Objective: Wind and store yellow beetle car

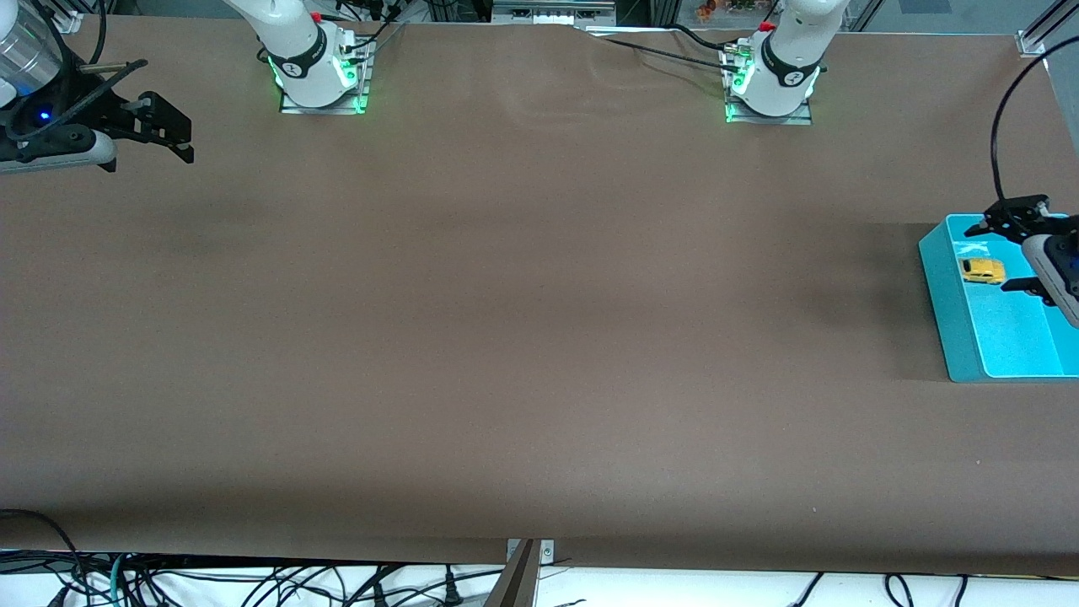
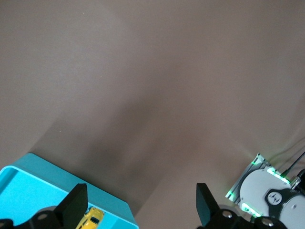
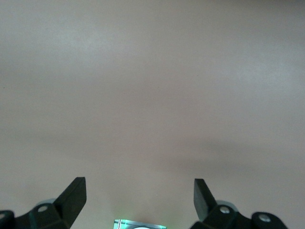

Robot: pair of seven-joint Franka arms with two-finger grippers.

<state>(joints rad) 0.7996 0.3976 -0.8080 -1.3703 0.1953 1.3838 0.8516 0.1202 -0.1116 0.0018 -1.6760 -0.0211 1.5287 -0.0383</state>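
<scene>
Even, soft overhead light on the brown surface [image 1: 539, 337], broad faint shadow beside the teal tray [image 1: 944, 303], green glow at both arm bases, focus sharp.

No text, label, brand or number is legible on anything here.

Brown table [image 1: 539, 337], matte surface with a faint crease near the arm bases. Directly on it: the two arm bases on metal plates, right arm's [image 1: 323, 80] and left arm's [image 1: 769, 93], along the edge farthest from the front camera, plus a turquoise tray [image 1: 948, 320] at the left arm's end, partly cut off by the frame edge. The tray also shows in the left wrist view [image 2: 43, 179].
</scene>
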